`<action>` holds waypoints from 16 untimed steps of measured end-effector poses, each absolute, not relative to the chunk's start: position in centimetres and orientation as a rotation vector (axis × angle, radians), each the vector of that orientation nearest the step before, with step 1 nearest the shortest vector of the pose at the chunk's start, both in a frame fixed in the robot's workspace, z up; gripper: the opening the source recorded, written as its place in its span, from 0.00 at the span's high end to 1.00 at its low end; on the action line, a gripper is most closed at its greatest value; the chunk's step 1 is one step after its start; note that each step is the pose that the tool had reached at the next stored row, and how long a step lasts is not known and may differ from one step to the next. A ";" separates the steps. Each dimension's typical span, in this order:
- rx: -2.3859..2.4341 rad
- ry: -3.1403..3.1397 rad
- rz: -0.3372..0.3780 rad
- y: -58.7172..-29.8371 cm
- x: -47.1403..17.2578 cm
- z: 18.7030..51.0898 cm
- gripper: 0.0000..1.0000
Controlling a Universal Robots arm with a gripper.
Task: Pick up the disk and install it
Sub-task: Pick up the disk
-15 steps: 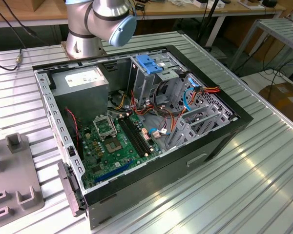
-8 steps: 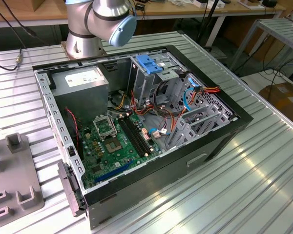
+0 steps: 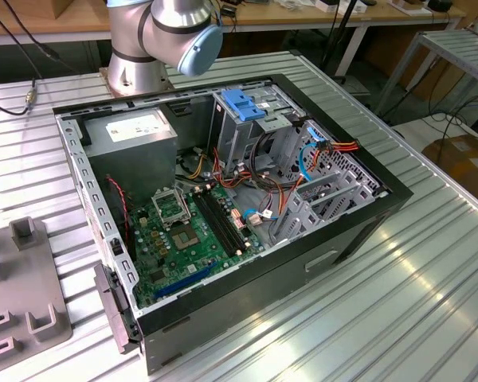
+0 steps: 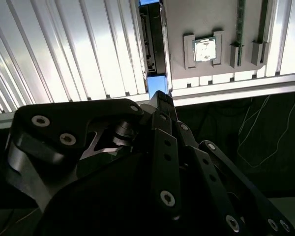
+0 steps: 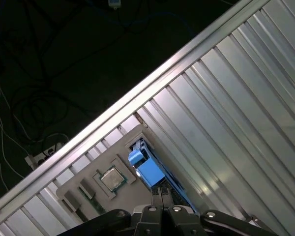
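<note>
Inspecting the second wrist view: I am seeing disk [image 4: 155, 44] standing on edge in slot of grey holder plate [image 4: 211, 19], near edge of ribbed table [image 4: 64, 49], blue rail showing at end nearest that edge. Gripper [image 4: 161, 97] is hovering well above disk, not touching it; fingers are lying together, gripping nothing. Processor chip [image 4: 205, 49] is sitting in plate pocket beside disk. In exterior view, open computer case [image 3: 303, 270] is lying on table, blue-topped drive cage [image 3: 243, 107] inside.

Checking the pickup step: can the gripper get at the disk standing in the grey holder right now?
Probably yes. In the second wrist view the gripper is well above the blue end of the disk, which stands on edge in the grey holder, and nothing lies between them.
</note>
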State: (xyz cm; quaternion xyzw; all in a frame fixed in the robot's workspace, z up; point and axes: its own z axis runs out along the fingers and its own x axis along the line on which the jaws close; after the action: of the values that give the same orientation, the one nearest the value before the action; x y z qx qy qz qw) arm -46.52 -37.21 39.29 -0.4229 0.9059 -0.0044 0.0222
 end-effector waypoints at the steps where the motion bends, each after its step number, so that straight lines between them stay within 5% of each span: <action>1: -1.317 2.803 -0.013 -37.2 -46.5 39.3 0.90; 16: -1.777 2.536 -0.001 -37.2 -46.5 39.3 0.90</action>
State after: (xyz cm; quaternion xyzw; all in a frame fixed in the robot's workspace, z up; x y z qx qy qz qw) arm -46.52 -37.21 39.28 -0.5738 0.8187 -0.0004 0.0227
